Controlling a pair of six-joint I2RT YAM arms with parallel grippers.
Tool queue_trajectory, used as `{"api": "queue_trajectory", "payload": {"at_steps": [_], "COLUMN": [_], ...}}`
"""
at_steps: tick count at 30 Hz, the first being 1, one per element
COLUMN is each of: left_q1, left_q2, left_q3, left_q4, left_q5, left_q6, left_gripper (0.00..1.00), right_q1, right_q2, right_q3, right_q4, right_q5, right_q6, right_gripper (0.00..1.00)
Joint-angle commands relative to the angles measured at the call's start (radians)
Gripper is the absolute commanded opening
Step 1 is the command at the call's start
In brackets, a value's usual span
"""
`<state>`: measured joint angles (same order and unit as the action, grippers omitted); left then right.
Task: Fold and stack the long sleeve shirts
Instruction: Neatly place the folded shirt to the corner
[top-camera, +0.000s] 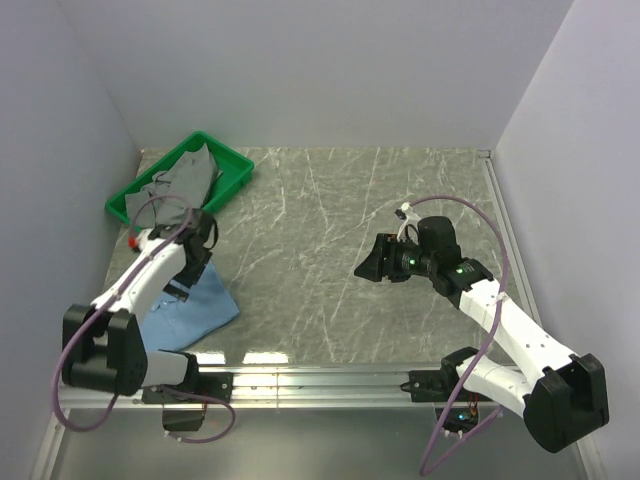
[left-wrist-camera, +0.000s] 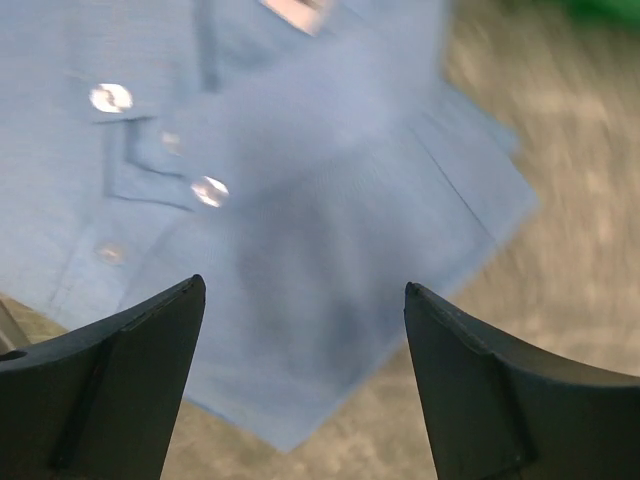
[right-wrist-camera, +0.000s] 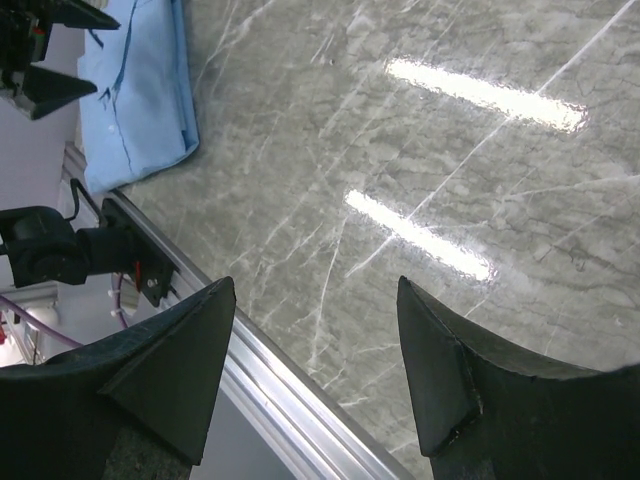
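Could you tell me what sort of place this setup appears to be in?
Probably a lab robot cell: plain white walls box in a grey marble-patterned tabletop, with a green plastic bin and a folded light blue shirt.

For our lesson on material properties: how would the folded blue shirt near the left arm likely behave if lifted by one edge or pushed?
The light blue shirt looks thin and layered, so lifted it would probably droop and unfold. Pushed over the smooth table, its soft edge may bunch rather than slide whole.
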<state>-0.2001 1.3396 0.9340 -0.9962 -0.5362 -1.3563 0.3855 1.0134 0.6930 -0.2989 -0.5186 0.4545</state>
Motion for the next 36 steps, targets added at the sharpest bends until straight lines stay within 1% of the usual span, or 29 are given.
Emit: {"api": "queue_trajectory", "payload": {"at_steps": [1,2,4,5,8,10,11,13,14,16,17,18,19,20,21,22,23,25,26,27,29,30,32,33,34,36], "left_q1": [0.079,0.121,0.155,0.194,0.292,0.329,0.362,0.393,0.418,0.444,0.462,0.473,0.482,0.493,0.498,0.498,0.498,0.498,0.498,0.498,0.504,0.502,0.485,0.478,0.467,0.436], "left_q2": [-0.095,-0.108,-0.126,-0.123,-0.077,-0.033,-0.017,0.021,0.033,0.076,0.088,0.105,0.136,0.153,0.168,0.197,0.208,0.233,0.237,0.239,0.222,0.181,0.127,0.075,0.054,-0.002], "left_q3": [-0.072,-0.084,-0.115,-0.122,-0.161,-0.187,-0.193,-0.198,-0.196,-0.172,-0.163,-0.14,-0.127,-0.117,-0.097,-0.086,-0.078,-0.064,-0.066,-0.061,-0.055,-0.058,-0.049,-0.028,-0.011,0.051], "left_q4": [0.065,0.074,0.117,0.126,0.183,0.208,0.244,0.277,0.298,0.314,0.324,0.349,0.353,0.361,0.379,0.38,0.386,0.396,0.403,0.396,0.37,0.369,0.328,0.309,0.276,0.164], "left_q5": [0.012,0.015,0.015,0.019,0.085,0.111,0.12,0.133,0.128,0.124,0.117,0.114,0.11,0.095,0.091,0.076,0.04,0.001,-0.008,-0.031,-0.027,0.011,0.027,0.03,0.028,0.015], "left_q6": [-0.184,-0.2,-0.199,-0.195,-0.164,-0.147,-0.114,-0.071,-0.019,0.04,0.121,0.162,0.204,0.289,0.337,0.374,0.447,0.514,0.583,0.606,0.626,0.635,0.619,0.612,0.582,0.528], "left_gripper": [0.87,0.88,0.88,0.88,0.88,0.86,0.85,0.83,0.82,0.8,0.79,0.78,0.78,0.79,0.79,0.79,0.8,0.8,0.81,0.82,0.83,0.83,0.85,0.86,0.87,0.88], "right_q1": [-0.005,-0.005,-0.004,-0.004,-0.005,-0.004,-0.004,-0.004,-0.004,-0.004,-0.004,-0.005,-0.004,-0.004,-0.005,-0.005,-0.004,-0.005,-0.005,-0.005,-0.005,-0.004,-0.005,-0.005,-0.005,-0.005], "right_q2": [-0.018,-0.016,-0.016,-0.019,-0.016,-0.015,-0.013,-0.012,-0.009,-0.007,-0.003,-0.002,0.001,0.002,0.007,0.01,0.01,0.016,0.02,0.022,0.025,0.027,0.033,0.036,0.036,0.039], "right_q3": [-0.01,-0.012,-0.015,-0.013,-0.015,-0.015,-0.013,-0.013,-0.012,-0.012,-0.009,-0.007,-0.006,-0.004,-0.001,0.0,0.0,0.003,0.003,0.003,0.003,0.003,0.007,0.008,0.008,0.007], "right_q4": [0.03,0.032,0.03,0.032,0.027,0.026,0.024,0.021,0.021,0.02,0.018,0.018,0.018,0.018,0.017,0.02,0.02,0.02,0.02,0.021,0.023,0.024,0.024,0.024,0.024,0.029], "right_q5": [-0.023,-0.026,-0.029,-0.027,-0.024,-0.024,-0.024,-0.024,-0.023,-0.023,-0.021,-0.021,-0.021,-0.021,-0.023,-0.024,-0.027,-0.034,-0.034,-0.034,-0.037,-0.04,-0.041,-0.041,-0.041,-0.044], "right_q6": [-0.002,0.0,0.0,0.0,0.0,0.0,0.0,0.0,-0.002,0.0,0.0,-0.004,-0.002,-0.002,0.0,0.0,0.0,0.0,0.001,0.001,0.004,0.006,0.004,0.003,0.004,0.006], "right_gripper": [0.72,0.72,0.72,0.72,0.72,0.72,0.72,0.72,0.72,0.72,0.72,0.72,0.72,0.72,0.72,0.72,0.72,0.72,0.72,0.72,0.72,0.71,0.71,0.71,0.71,0.71]}}
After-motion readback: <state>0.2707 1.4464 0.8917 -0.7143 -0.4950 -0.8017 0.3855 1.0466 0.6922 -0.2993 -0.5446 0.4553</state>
